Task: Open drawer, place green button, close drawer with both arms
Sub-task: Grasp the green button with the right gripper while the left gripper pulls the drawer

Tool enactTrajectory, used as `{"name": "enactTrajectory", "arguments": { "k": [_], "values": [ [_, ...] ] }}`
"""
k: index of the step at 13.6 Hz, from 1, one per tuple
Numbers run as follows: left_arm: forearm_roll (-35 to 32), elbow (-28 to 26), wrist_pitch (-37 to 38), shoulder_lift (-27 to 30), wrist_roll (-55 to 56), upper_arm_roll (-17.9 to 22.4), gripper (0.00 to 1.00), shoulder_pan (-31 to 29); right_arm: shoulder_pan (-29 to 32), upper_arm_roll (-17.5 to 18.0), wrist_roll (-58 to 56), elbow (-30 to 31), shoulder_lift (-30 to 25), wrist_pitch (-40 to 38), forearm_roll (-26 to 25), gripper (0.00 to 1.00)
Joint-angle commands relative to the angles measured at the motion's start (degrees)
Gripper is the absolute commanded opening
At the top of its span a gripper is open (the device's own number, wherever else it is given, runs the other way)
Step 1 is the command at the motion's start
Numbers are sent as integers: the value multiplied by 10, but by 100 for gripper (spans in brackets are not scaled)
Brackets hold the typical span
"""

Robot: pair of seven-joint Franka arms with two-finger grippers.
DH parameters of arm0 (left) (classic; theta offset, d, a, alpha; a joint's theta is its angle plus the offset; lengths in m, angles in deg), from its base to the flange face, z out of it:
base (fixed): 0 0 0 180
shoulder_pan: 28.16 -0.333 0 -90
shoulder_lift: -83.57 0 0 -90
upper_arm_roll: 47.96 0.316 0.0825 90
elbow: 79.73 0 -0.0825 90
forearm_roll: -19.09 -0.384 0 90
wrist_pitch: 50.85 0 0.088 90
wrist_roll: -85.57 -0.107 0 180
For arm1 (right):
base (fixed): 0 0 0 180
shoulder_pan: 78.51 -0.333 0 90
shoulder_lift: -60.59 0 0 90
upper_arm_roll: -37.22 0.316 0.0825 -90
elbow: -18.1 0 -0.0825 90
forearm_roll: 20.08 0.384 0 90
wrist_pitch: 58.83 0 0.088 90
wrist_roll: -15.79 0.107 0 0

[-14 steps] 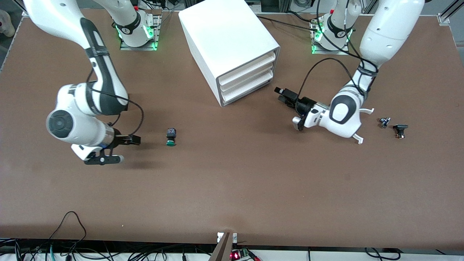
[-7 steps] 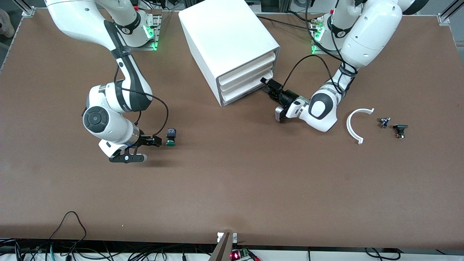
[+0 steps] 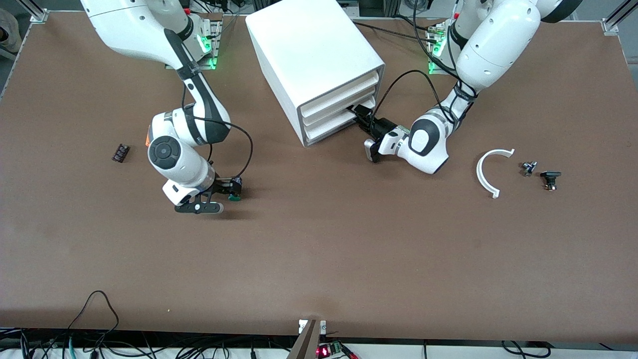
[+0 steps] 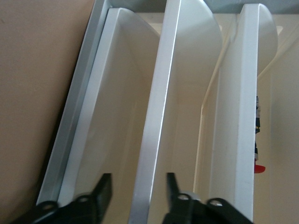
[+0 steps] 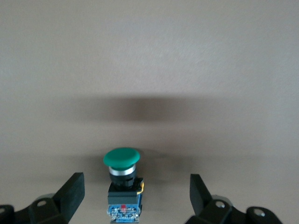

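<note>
While my right gripper [image 3: 224, 194] hovers low over the surface [image 3: 319, 259], a little below the middle of the front view and toward my right arm's end, its fingers are spread wide, one on each side of the button [image 3: 234, 191]. Neither of them touches it. The button lies on its side on the bare surface, with its green cap turned toward the front camera and its black body pointing back at my wrist. It is nearer to that camera than the cabinet [image 3: 314, 55] and well apart from it. In my right wrist view the button [image 5: 122, 179] shows between the two black fingertips [image 5: 70, 191], with clear gaps on both sides, so my right gripper [image 5: 135, 191] is open and holds nothing. My left gripper [image 3: 360, 118] reaches into the front of the cabinet in the upper middle of the frame, at the level of the drawer [image 3: 339, 124], the middle one of three. In my left wrist view my left gripper [image 4: 136, 189] has its fingers [image 4: 103, 191] apart and straddles a white front edge. One finger stands just beside that edge and the other is off it, so the gripper is not clamped. I cannot tell from that view which drawer's edge it is. The drawer front looks level with the ones above and below it. Toward my left arm's end lie a white curved piece [image 3: 491, 172] and two small dark parts [image 3: 528, 168]. Another small dark part [image 3: 120, 152] lies toward my right arm's end.
</note>
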Motion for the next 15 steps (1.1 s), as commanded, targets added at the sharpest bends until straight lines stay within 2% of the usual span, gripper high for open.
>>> {"name": "enactTrajectory", "arguments": {
  "k": [1,5,9,10,12,13,14,15],
  "values": [
    [7,-1,-4,13,-1,3,0,-8,-16,0,12,42,-11,51,-4,100],
    [4,3,-3,23,4,25,0,-23,-20,1,28,54,3,77,-7,100],
    [4,38,-6,26,8,87,0,-32,-30,1,28,87,11,128,-7,100],
    [4,49,-6,26,8,98,0,-32,-30,1,28,87,12,128,-7,95],
    [4,57,-6,27,8,106,0,-33,-31,1,28,87,14,128,-7,68],
    [8,58,-6,29,3,105,87,-40,-31,1,26,87,14,128,-8,54],
    [7,57,-4,35,0,105,100,-41,-31,1,25,84,14,128,-8,44],
    [5,57,-6,44,2,105,100,-42,-33,1,23,83,14,128,-8,39]
  ]
}}
